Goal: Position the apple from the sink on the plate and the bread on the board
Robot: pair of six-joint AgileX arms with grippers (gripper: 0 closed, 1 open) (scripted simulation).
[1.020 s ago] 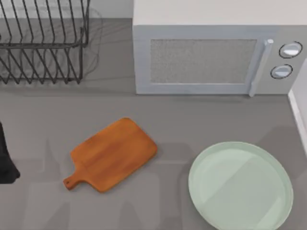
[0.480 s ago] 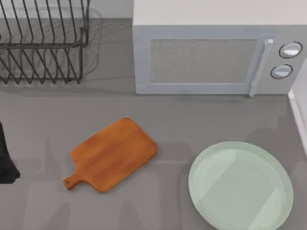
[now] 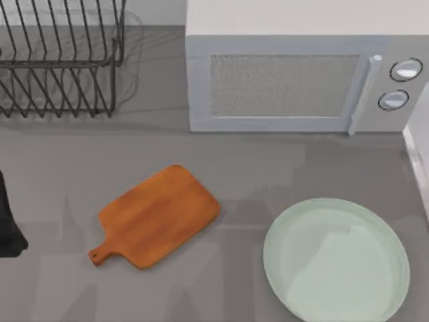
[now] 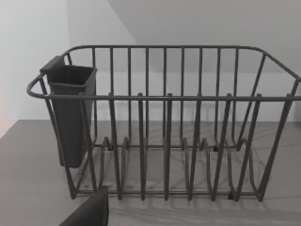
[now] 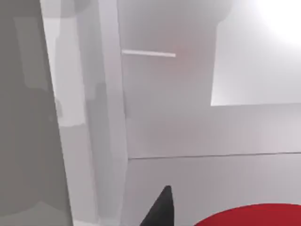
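On the desk, top view: board (image 3: 159, 216) at centre-left, handle toward lower left; plate (image 3: 336, 260) at lower right, well apart from the board; both bare.
Back of desk: wire rack (image 3: 60, 60) at left, microwave (image 3: 301, 74) at right; no readable writing or brand on either.
Left arm: dark part (image 3: 8, 221) at the left edge of the desk; claw state cannot be told.
Left wrist view: rack (image 4: 164, 122) with a dark cup (image 4: 70, 113) hung on one end.
Right wrist view: apple (image 5: 254, 215) close beneath the camera, against pale sink walls (image 5: 188, 122); one dark fingertip (image 5: 162, 207) beside it; grip cannot be told.
Bread: location cannot be told.
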